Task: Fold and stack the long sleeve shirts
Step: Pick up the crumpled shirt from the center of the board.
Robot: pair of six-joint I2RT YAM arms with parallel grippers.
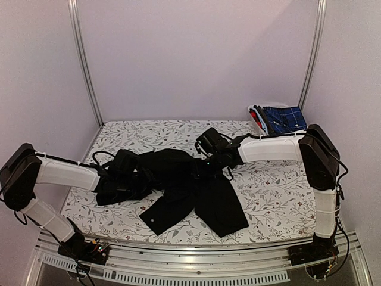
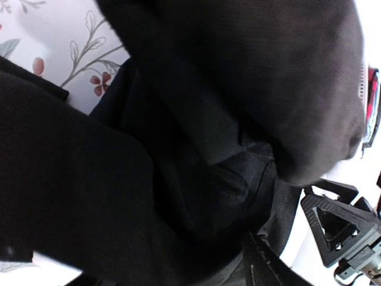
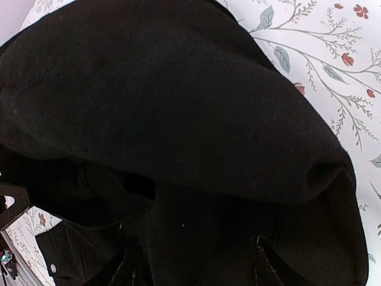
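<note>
A: What is the left gripper doing?

B: The left gripper (image 1: 136, 170) is sunk into the black shirt (image 1: 178, 187). In its wrist view the other gripper (image 2: 336, 229) shows clearly, at the lower right, and dark cloth covers most of the rest. It is still open, not grasping the cloth.

A: And the right one?

B: The right gripper (image 1: 201, 162) reaches from the right side into the far part of the same shirt. In its wrist view 1 big rounded fold of black cloth fills nearly everything. The fingers (image 3: 262, 265) are only dark shapes at the bottom. Here too the gripper is still open, not clenched on the cloth.

A: Where does the shirt lie?

B: It lies crumpled in the middle of the counter (image 1: 280, 190), on the flower-print cover, between the 2 grippers. A part of it spreads toward the near edge. A small pale button (image 3: 53, 268) shows at the lower left of the right wrist view.

A: Anything more?

B: In the far right corner stands a white basket (image 1: 253, 114) with a blue checked cloth (image 1: 286, 119) in it, well apart from the shirt.
</note>
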